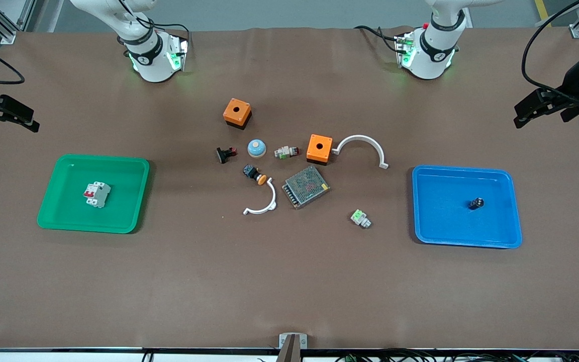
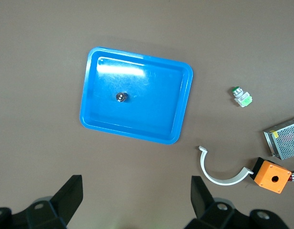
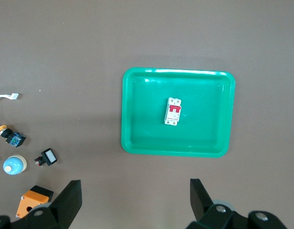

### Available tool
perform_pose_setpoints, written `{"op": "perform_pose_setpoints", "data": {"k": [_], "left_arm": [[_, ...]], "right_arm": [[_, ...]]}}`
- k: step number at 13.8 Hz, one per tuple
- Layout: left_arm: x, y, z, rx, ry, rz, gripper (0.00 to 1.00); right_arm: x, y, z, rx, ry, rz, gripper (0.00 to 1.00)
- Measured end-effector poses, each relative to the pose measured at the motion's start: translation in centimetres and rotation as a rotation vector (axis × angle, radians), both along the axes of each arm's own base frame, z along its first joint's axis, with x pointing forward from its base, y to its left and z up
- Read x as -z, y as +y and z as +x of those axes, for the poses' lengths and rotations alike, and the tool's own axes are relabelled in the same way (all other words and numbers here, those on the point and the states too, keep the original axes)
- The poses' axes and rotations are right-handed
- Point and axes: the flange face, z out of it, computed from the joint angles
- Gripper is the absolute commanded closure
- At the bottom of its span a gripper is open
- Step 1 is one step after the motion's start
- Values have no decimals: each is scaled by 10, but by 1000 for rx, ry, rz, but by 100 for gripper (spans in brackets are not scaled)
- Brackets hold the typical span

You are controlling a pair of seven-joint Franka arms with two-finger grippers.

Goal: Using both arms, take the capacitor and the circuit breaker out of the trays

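The capacitor (image 1: 476, 203), a tiny black cylinder, lies in the blue tray (image 1: 465, 242) toward the left arm's end of the table. In the left wrist view it shows its silver end (image 2: 121, 97) in that tray (image 2: 137, 129). The breaker (image 1: 97, 194), white with red levers, lies in the green tray (image 1: 88, 227) toward the right arm's end, and shows in the right wrist view (image 3: 173, 111) in the tray (image 3: 204, 133). My left gripper (image 1: 520, 114) (image 2: 137, 191) is open and empty, up in the air by the table's end. My right gripper (image 1: 25, 118) (image 3: 136, 191) is likewise open and empty at its end.
Loose parts lie mid-table between the trays: two orange boxes (image 1: 237, 113) (image 1: 319, 148), two white arcs (image 1: 362, 146) (image 1: 264, 203), a metal mesh box (image 1: 306, 186), a blue dome (image 1: 257, 148), two white-and-green connectors (image 1: 360, 218) (image 1: 286, 151), a black-and-red switch (image 1: 225, 153), an orange-capped button (image 1: 254, 174).
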Motion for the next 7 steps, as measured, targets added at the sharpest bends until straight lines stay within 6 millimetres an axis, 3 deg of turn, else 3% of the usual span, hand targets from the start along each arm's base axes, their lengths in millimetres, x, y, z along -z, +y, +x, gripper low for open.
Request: {"op": "perform_pose_setpoints", "data": {"k": [7], "left_arm": [[-3,3,4,-1,3,-2,0]], "right_arm": [[0,0,0,0,1,0,0]]}}
